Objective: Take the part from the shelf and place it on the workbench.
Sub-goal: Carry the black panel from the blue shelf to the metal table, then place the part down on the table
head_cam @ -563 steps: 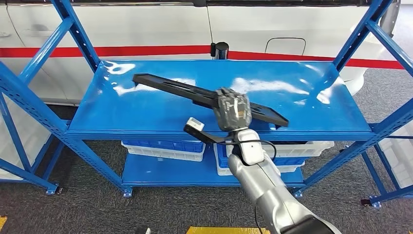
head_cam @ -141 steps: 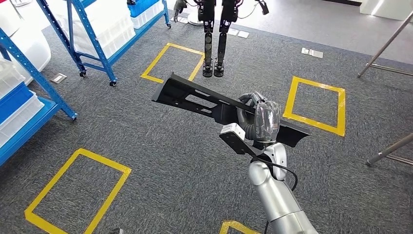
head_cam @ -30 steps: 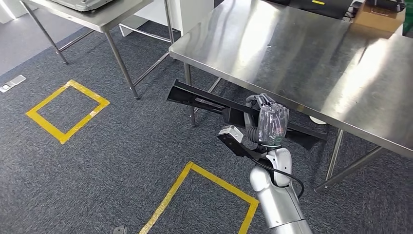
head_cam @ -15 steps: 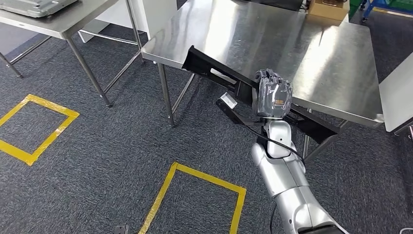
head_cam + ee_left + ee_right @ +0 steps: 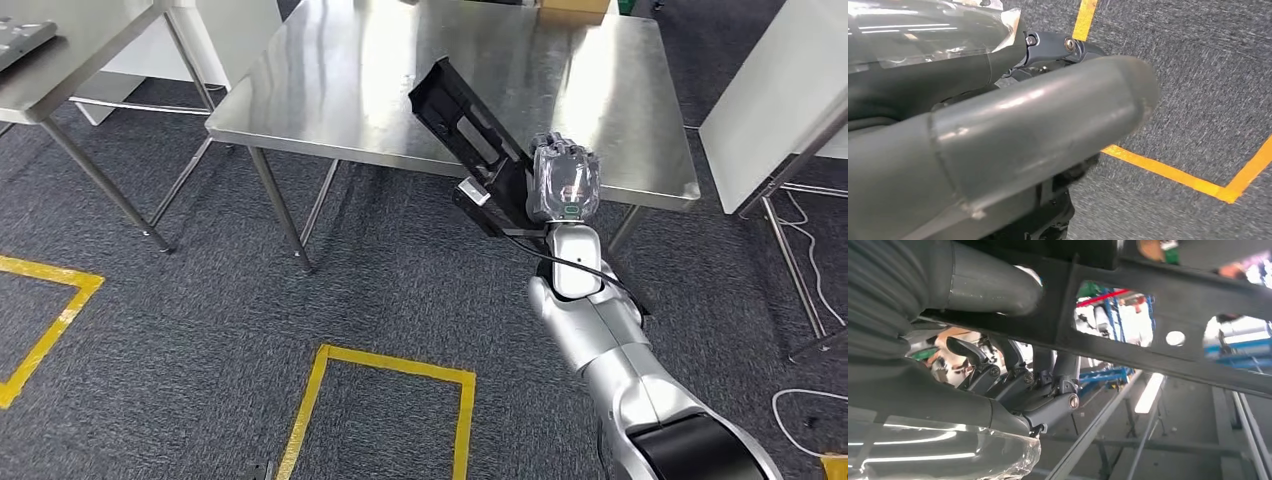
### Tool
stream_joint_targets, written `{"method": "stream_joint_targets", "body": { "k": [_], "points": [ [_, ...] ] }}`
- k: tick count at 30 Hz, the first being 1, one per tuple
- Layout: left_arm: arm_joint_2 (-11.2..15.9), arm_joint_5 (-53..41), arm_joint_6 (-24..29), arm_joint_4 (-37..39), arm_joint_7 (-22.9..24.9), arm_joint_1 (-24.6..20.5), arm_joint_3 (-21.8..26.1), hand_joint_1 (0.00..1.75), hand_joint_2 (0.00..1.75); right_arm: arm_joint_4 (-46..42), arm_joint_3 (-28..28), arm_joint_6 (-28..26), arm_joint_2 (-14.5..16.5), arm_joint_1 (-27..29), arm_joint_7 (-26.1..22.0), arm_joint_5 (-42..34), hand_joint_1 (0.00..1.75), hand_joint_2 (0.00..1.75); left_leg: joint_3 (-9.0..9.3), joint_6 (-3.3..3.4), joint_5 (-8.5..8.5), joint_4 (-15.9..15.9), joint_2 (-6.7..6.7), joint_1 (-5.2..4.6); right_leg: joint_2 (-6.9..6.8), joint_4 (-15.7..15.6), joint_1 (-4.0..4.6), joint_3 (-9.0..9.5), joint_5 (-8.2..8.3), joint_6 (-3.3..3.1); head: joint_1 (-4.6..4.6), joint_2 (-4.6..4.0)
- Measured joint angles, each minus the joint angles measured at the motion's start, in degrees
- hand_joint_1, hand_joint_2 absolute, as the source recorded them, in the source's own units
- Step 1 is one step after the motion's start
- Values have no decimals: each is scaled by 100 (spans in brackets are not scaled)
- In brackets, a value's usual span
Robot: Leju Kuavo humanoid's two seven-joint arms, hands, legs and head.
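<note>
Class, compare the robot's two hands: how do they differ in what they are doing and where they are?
The right hand grips the black part; the left hand holds nothing visible. The right hand is raised at the steel table's edge; the left hand hangs over carpet and yellow floor tape. Both have grey thumbs.

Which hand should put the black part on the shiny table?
The right hand. It already grips the black part, whose far end reaches over the steel workbench. The left hand hangs low over the carpet, holding nothing visible.

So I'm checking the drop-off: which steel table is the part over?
The middle steel table: the black part in the right hand overlaps its top.
</note>
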Motion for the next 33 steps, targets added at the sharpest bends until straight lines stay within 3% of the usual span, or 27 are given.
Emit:
{"method": "stream_joint_targets", "body": {
  "k": [1,2,4,6,8,9,11,12,13,15,16,18,20,21,23,25,33],
  "points": [
    [1,-8,-3,0,2,1,1,0,0,52,10,16,-3,-1,8,0,175,175,10,-8,116,-69,-7,15,79,8,-4,0,0,1,0,0],
    [1,-12,-8,-1,3,0,0,0,0,94,17,26,-7,-6,14,-1,175,175,124,-13,315,-345,-30,37,157,23,-11,0,0,4,-1,0],
    [1,-21,-26,1,4,0,-1,0,0,154,25,39,-4,-37,27,-1,175,175,460,-28,673,-1094,-295,107,308,77,-10,-36,-10,34,0,0],
    [-3,-33,-39,4,9,-2,-2,0,0,202,31,62,2,-76,36,1,175,175,615,-17,774,-1468,-525,129,447,112,5,-116,5,118,6,0],
    [-10,-50,-45,4,14,-5,-4,0,0,237,32,85,-20,-91,38,1,175,175,619,57,780,-1501,-438,90,589,79,8,-185,56,227,9,0],
    [-15,-58,-47,2,14,-9,-5,0,0,250,31,90,-43,-91,40,-1,175,175,634,109,804,-1536,-359,78,553,85,3,-219,61,264,10,0],
    [-28,-69,-55,-5,13,-17,-8,0,0,267,31,97,-77,-105,49,-4,175,175,664,212,854,-1610,-190,81,241,374,17,-389,-83,286,50,0],
    [-30,-75,-63,-8,11,-18,-12,0,0,270,31,102,-81,-110,54,-7,175,175,672,239,863,-1626,-106,73,32,703,15,-551,-231,274,71,0],
    [-33,-81,-72,-8,7,-17,-17,0,0,272,32,105,-81,-111,56,-8,175,175,669,255,862,-1628,-33,65,-91,1099,22,-740,-396,269,90,0],
    [-35,-107,-82,-8,-3,-14,-28,0,0,276,27,114,-87,-72,49,-10,175,175,663,259,858,-1627,91,49,-162,1661,14,-984,-585,301,91,0],
    [-35,-122,-85,-8,-9,-16,-34,0,0,277,23,121,-101,-48,42,-10,175,175,661,258,857,-1626,131,46,-176,1633,8,-939,-562,333,92,0],
    [-36,-143,-115,-8,-30,-22,-45,0,0,275,15,135,-136,-20,33,-9,175,175,668,244,851,-1624,199,44,-227,939,-5,-513,-332,398,94,0],
    [-38,-158,-177,-8,-64,-34,-51,0,0,272,13,137,-161,-18,31,-5,175,175,674,200,843,-1622,238,18,-291,233,26,-95,-141,376,88,0],
    [-38,-169,-208,-9,-82,-41,-56,0,0,272,14,137,-170,-14,31,-3,175,175,673,182,832,-1613,246,0,-307,75,34,-6,-100,341,84,0],
    [-39,-191,-257,-9,-109,-47,-69,0,0,272,15,137,-187,3,34,-1,175,175,668,204,836,-1611,245,-12,-296,38,33,8,-78,288,77,0],
    [-38,-210,-304,-9,-127,-48,-80,0,0,272,14,137,-208,17,41,-1,175,175,671,239,851,-1627,242,3,-285,39,24,8,-76,284,75,0],
    [-31,-268,-401,-10,-181,-56,-86,0,0,257,17,165,-276,91,87,-1,175,175,684,219,859,-1651,245,15,-274,44,26,4,-75,279,74,0]
  ]
}}
